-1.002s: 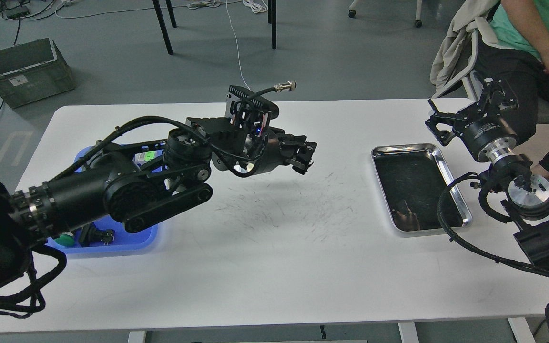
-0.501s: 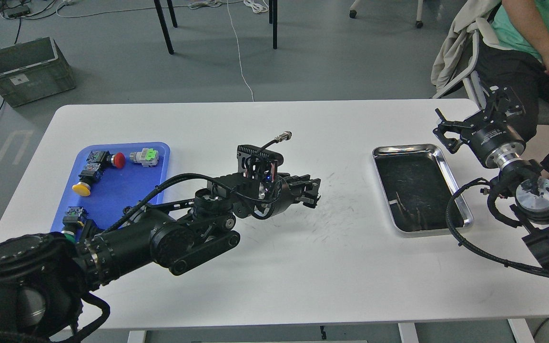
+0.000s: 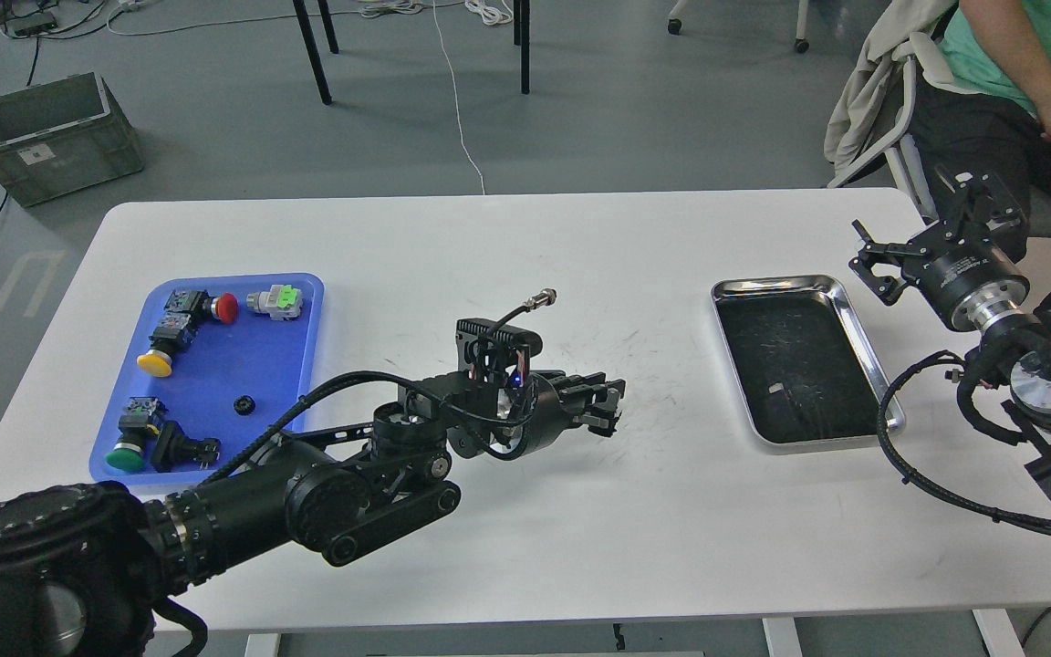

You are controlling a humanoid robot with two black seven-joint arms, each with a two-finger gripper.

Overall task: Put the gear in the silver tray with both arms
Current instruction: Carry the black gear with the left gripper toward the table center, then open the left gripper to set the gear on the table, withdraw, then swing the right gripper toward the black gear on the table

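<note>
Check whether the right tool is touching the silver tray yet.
Apart. The head view shows the right tool beyond the silver tray's right rim, with white table visible between them.

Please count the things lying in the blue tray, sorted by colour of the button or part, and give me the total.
Red push button: 1
Yellow push button: 1
Green push button: 1
Grey switch with green top: 1
Black switch: 1
Small black gear: 1
Total in the blue tray: 6
</note>
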